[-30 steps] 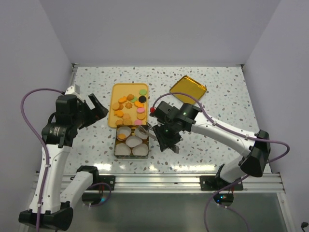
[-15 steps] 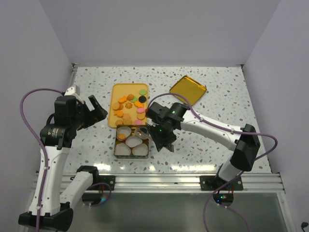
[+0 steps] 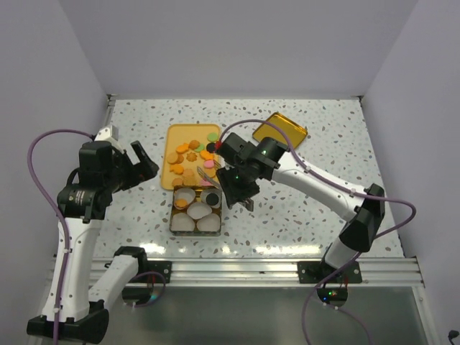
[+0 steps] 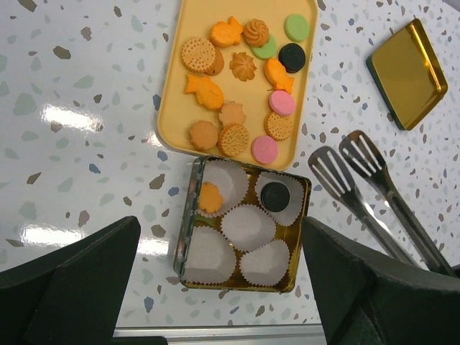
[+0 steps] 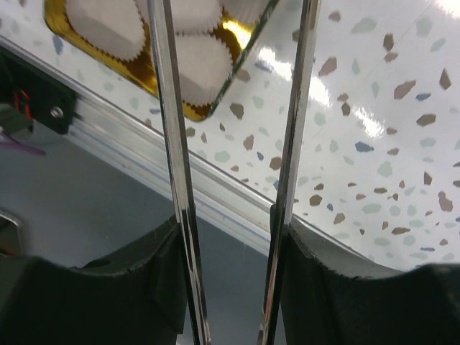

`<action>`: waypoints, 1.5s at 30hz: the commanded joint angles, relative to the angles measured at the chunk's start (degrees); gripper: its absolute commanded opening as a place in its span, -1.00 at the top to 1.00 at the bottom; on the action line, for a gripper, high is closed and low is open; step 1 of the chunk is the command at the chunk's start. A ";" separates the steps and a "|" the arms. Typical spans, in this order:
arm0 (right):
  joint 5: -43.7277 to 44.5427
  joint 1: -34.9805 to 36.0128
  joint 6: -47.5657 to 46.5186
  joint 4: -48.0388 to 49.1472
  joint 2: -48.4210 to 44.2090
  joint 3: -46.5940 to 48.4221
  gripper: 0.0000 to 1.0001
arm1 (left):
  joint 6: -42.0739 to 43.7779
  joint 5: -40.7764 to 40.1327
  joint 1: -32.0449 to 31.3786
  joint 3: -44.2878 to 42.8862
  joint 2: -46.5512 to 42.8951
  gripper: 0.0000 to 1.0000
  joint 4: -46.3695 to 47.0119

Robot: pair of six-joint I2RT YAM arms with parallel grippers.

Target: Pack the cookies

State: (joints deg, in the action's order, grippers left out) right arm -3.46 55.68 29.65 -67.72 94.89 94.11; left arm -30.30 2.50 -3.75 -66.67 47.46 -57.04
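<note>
- Worktop (image 3: 323, 165): speckled white, carries everything; both pincers hang above it.
- Right pincer (image 3: 236, 188): clenched on tongs (image 4: 374, 187). Fingers (image 5: 147, 287) press vs. the outer sides of the 2 metal arms. The arms themselves stand apart, heads spread.
- Left pincer (image 3: 146, 162): released, fingers (image 4: 79, 287) wide apart, nothing btwn them. It is off to the left of tray and tin.
- Tray (image 4: 208, 14): yellow, flat on worktop, to the right of left pincer and just beyond right pincer. In left wrist view it lies ahead of the spread fingers.
- Tin (image 4: 185, 237): gold, open, right up against tray's near edge. It is just left of right pincer, and in left wrist view sits btwn left pincer's fingers.
- Lid (image 3: 284, 128): gold, on worktop beyond right pincer, apart from tray.
- Tongs' heads: slotted, reach out from right pincer twd tin's far right corner. Can't tell if they're over tray or over bare worktop.
- Paper cups (image 4: 248, 226): white, fluted, fill the tin.
- Cookies (image 4: 233, 140): most on tray, beyond both pincers; orange, tan, pink, green, 1 black.
- 2 already in tin: orange cookie (image 4: 209, 198) in far left cup, black cookie (image 4: 273, 194) in far right cup, the cup nearest the tongs' heads.
</note>
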 commanded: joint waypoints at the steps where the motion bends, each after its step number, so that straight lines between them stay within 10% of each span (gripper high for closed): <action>1: 1.88 -2.85 -0.90 -1.62 3.36 6.96 0.03 | 1.65 -0.22 0.41 -2.41 0.17 -1.00 0.17; 13: 1.88 -6.55 -3.37 -4.87 22.16 24.72 0.03 | 0.60 1.01 0.41 -3.20 0.09 -1.00 -0.71; 45: 1.62 -7.87 -3.63 -3.82 30.44 21.82 0.07 | 2.88 -2.33 -0.21 -2.06 1.05 -1.00 -0.97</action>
State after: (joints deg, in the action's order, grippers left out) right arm -2.04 48.14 27.16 -70.98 125.23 115.74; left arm -28.86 0.95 -3.81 -68.36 48.53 -59.02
